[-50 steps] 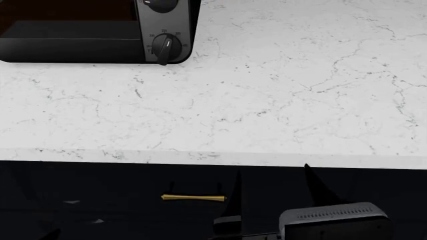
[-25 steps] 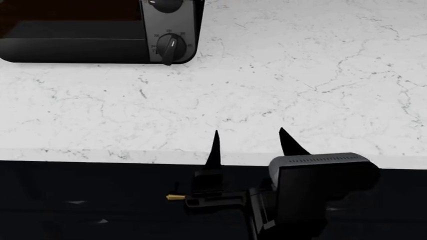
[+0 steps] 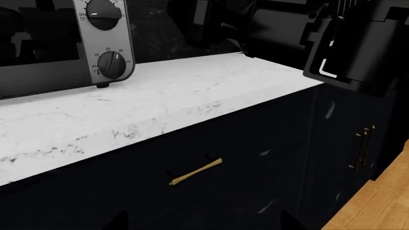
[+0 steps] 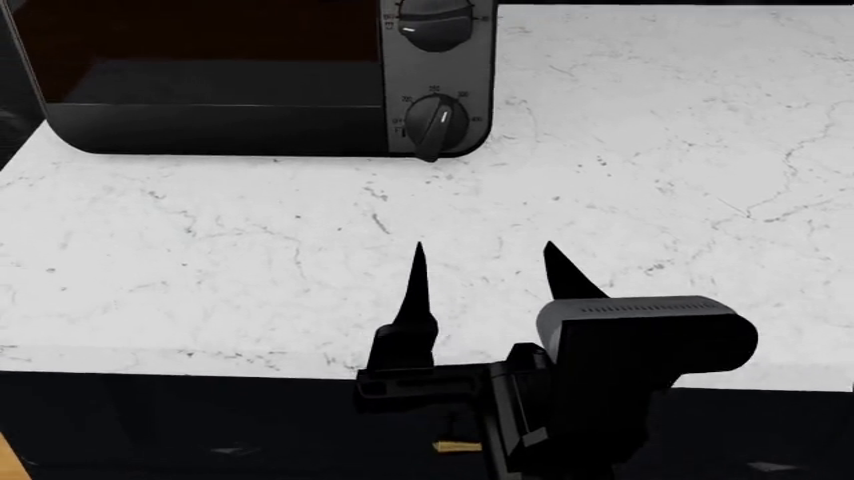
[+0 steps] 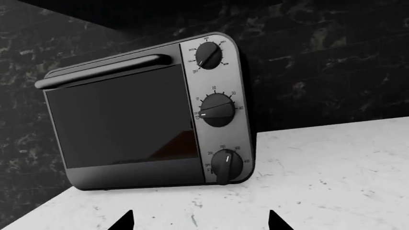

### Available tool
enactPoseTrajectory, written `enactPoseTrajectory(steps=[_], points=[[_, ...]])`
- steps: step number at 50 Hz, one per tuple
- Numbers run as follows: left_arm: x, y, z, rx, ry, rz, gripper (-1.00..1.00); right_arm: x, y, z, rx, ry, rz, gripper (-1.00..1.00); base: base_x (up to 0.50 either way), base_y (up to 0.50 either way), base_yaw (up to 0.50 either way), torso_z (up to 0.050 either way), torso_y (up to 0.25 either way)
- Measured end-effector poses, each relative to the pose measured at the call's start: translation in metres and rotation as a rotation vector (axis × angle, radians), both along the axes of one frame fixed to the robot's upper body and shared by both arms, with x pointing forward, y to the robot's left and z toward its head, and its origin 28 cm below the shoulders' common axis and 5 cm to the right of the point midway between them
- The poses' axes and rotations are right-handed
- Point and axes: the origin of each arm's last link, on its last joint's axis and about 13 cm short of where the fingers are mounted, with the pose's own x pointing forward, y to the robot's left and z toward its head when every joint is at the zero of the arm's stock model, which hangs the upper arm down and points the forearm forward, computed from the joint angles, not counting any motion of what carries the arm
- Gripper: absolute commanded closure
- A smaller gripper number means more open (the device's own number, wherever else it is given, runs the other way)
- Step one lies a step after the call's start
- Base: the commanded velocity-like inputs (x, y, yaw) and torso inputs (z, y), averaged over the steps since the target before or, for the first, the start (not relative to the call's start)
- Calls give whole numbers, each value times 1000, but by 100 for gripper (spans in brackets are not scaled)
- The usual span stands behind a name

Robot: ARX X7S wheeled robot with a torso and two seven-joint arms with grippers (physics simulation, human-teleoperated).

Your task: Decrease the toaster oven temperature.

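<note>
A white marble counter (image 4: 694, 150) tops dark cabinets (image 3: 255, 158) with brass handles (image 3: 195, 172); wood floor (image 3: 377, 206) lies below.

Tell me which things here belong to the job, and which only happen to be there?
For the job:
- toaster oven
- its bottom dial, probably the temperature one
- right tool, open and facing the oven

Just there:
- marble counter
- brass drawer handle
- brass cabinet door handle
</note>
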Motion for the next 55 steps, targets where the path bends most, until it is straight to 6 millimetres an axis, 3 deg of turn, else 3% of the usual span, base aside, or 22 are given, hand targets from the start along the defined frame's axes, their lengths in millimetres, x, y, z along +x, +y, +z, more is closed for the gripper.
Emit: enactPoseTrajectory(steps=[18, 55], points=[[2, 0, -1, 7, 4, -4, -100, -1, -2, 0, 41, -7, -2, -100, 254, 266, 0, 0, 0], [3, -4, 1, 16, 11, -20, -100, -2, -8, -2, 90, -12, -1, -100, 214, -13, 0, 0, 0]])
